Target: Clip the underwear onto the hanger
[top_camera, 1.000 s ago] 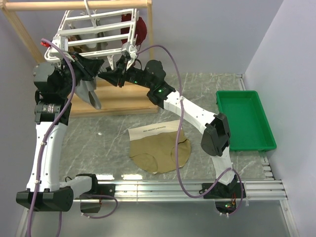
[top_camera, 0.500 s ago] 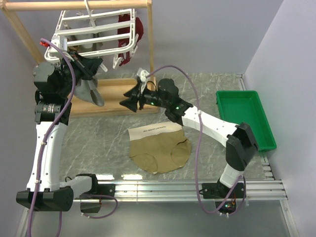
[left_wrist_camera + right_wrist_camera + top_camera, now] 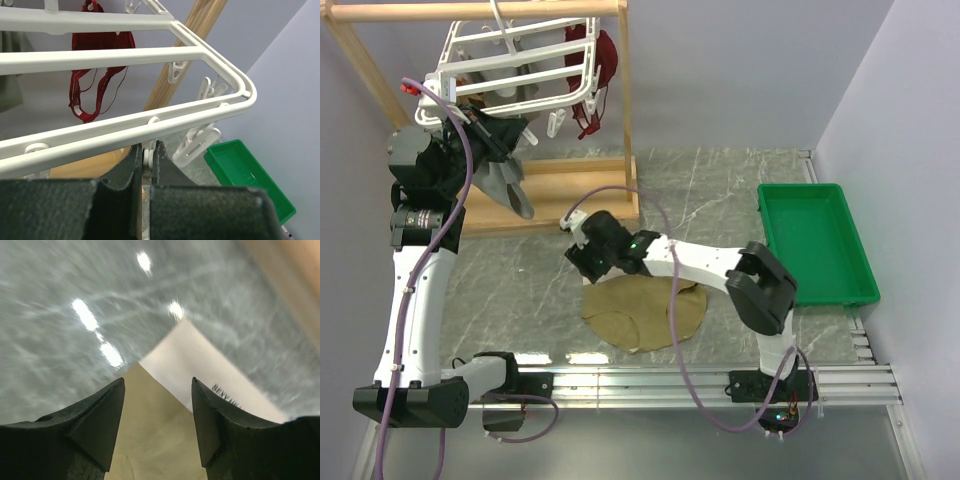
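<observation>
Now the underwear (image 3: 645,318) lies flat on the table (image 3: 520,280), in the same place as one second ago, with its pale waistband turned to 12 o'clock. Nothing holds it yet.

What has changed is the right gripper (image 3: 582,252). One second ago it was up at the clips on the hanger (image 3: 515,60); it has since come down, and now it hangs low over the waistband corner at 11 o'clock of the cloth. In the right wrist view its fingers (image 3: 90,425) stand apart, with the tan cloth and the waistband corner showing between them. They do not appear to touch the cloth.

At 11 o'clock from the underwear, the left gripper (image 3: 510,135) is up at the hanger. In its own view its jaws are closed on a small white clip (image 3: 147,157) under the rail.

We judge that the picking step is only beginning: the right gripper must still descend and close on the waistband, and then lift it to the clip.

The green tray (image 3: 815,240) sits at 3 o'clock, well apart.
</observation>
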`<action>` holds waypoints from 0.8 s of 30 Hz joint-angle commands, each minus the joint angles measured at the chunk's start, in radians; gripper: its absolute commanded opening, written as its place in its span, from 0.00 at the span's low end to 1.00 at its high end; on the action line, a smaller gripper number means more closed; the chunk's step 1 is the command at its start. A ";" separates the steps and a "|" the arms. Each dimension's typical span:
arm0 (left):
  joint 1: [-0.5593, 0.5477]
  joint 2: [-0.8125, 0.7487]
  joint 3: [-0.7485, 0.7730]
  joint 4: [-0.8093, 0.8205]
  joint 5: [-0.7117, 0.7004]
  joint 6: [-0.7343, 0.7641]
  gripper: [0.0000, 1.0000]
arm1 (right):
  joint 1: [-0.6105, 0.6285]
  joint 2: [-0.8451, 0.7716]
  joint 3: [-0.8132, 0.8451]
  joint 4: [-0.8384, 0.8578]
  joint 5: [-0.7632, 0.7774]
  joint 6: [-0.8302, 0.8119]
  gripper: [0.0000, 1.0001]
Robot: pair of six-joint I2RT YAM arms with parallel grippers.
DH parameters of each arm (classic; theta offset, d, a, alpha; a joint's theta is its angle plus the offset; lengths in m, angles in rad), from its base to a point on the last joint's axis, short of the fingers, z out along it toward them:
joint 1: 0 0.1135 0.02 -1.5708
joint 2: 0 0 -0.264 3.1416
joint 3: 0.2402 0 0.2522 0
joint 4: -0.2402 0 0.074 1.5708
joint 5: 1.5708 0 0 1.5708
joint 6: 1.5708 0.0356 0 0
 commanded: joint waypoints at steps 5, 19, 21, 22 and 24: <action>0.000 -0.002 0.019 -0.008 -0.001 -0.007 0.00 | 0.082 0.099 0.093 -0.069 0.246 0.041 0.70; 0.002 -0.021 -0.003 -0.013 -0.001 0.026 0.00 | 0.081 0.209 0.122 -0.029 0.352 0.091 0.76; 0.002 -0.024 0.002 -0.016 0.001 0.032 0.00 | 0.073 0.193 0.078 -0.016 0.355 0.088 0.77; 0.002 -0.025 0.000 -0.018 0.001 0.036 0.00 | 0.071 0.183 0.062 -0.010 0.352 0.084 0.77; 0.000 -0.028 -0.003 -0.016 0.002 0.039 0.00 | 0.064 0.160 0.023 -0.013 0.347 0.082 0.77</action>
